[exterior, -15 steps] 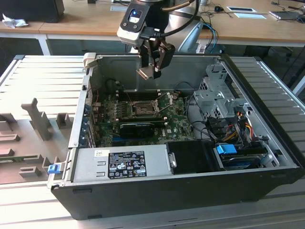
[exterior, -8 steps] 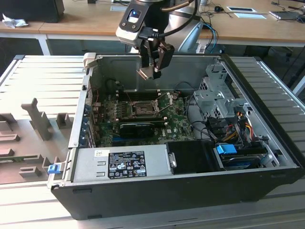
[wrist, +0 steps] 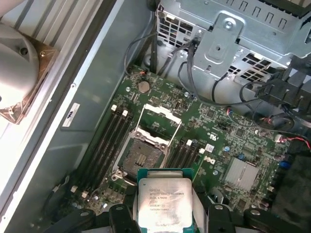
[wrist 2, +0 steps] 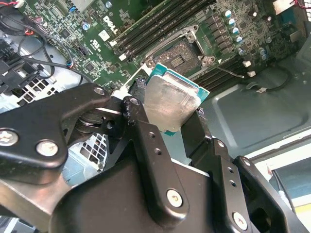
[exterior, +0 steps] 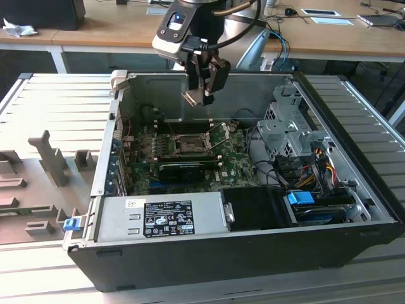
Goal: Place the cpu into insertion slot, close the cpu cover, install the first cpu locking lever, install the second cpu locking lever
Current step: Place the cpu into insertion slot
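The cpu [wrist 2: 170, 104], pale metal face on a green-edged base, is clamped by its two opposite edges between the black fingers of the tool [wrist 2: 167, 115]. The first wrist view shows the same grip, with the cpu [wrist: 164, 201] seated between the fingers of the tool [wrist: 165, 217]. In the exterior view the cpu [exterior: 192, 97] hangs tilted in the tool [exterior: 201, 95], well above the insertion slot [exterior: 190, 144] and apart from it. The insertion slot [wrist: 141, 158] lies open and bare, a dark square with a silvery rim, also seen in the second wrist view [wrist 2: 182, 53]. The cpu cover [wrist: 164, 112] is swung up from one edge of the slot, its window frame standing clear of the socket. Long memory slots [wrist: 104, 141] run along both sides of the slot on the green circuit board [wrist: 218, 141]. In the exterior view a black card [exterior: 190, 170] lies just in front of the slot, a power supply [exterior: 158, 218] farther forward again, and a metal drive cage [exterior: 285, 126] to the exterior view's right of the slot. All of this sits inside an open computer case [exterior: 240, 253] that rests on a ridged grey counter [exterior: 57, 101].
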`<state>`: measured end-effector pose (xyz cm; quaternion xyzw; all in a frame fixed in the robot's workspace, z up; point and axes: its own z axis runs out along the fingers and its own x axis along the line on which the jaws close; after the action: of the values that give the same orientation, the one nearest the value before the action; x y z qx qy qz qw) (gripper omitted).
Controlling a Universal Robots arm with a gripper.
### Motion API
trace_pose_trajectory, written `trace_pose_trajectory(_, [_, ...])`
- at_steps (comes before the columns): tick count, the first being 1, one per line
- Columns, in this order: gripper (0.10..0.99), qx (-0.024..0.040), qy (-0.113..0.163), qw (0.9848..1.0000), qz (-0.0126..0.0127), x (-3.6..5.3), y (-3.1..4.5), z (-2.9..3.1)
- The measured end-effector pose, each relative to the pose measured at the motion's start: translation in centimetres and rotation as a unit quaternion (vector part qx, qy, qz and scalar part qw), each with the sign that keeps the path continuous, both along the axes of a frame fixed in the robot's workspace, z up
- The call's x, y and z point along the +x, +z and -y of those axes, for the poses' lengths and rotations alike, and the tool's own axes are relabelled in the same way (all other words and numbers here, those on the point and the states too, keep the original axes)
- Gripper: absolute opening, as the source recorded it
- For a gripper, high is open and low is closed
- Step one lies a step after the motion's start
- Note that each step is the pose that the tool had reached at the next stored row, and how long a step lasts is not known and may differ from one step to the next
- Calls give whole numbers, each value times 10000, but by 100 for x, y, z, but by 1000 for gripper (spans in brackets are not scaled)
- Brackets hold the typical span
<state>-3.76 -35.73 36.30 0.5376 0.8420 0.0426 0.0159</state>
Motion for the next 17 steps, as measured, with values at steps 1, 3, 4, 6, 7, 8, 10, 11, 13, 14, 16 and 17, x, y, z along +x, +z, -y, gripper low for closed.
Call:
trace_pose_trajectory(1, [537,0,-39,10000,0,0,-2,0])
trace_pose_trajectory(3, [537,0,-85,10000,0,0,-4,0])
trace_pose_trajectory(4, [537,0,-111,9999,0,0,-5,0])
trace_pose_trajectory(6, [537,0,-154,9999,0,0,-6,0])
trace_pose_trajectory(7, [537,0,-179,9998,0,0,-7,0])
trace_pose_trajectory(8, [537,0,-211,9998,0,0,-9,0])
trace_pose_trajectory(10, [537,0,-257,9997,0,0,-11,0])
trace_pose_trajectory(11, [537,0,-277,9996,0,0,-12,0])
trace_pose_trajectory(13, [537,0,-328,9995,0,0,-13,0])
trace_pose_trajectory(14, [537,0,-358,9994,0,0,-15,0])
trace_pose_trajectory(16, [537,0,-413,9991,0,0,-16,0])
trace_pose_trajectory(17, [537,0,-442,9990,0,0,-17,0])
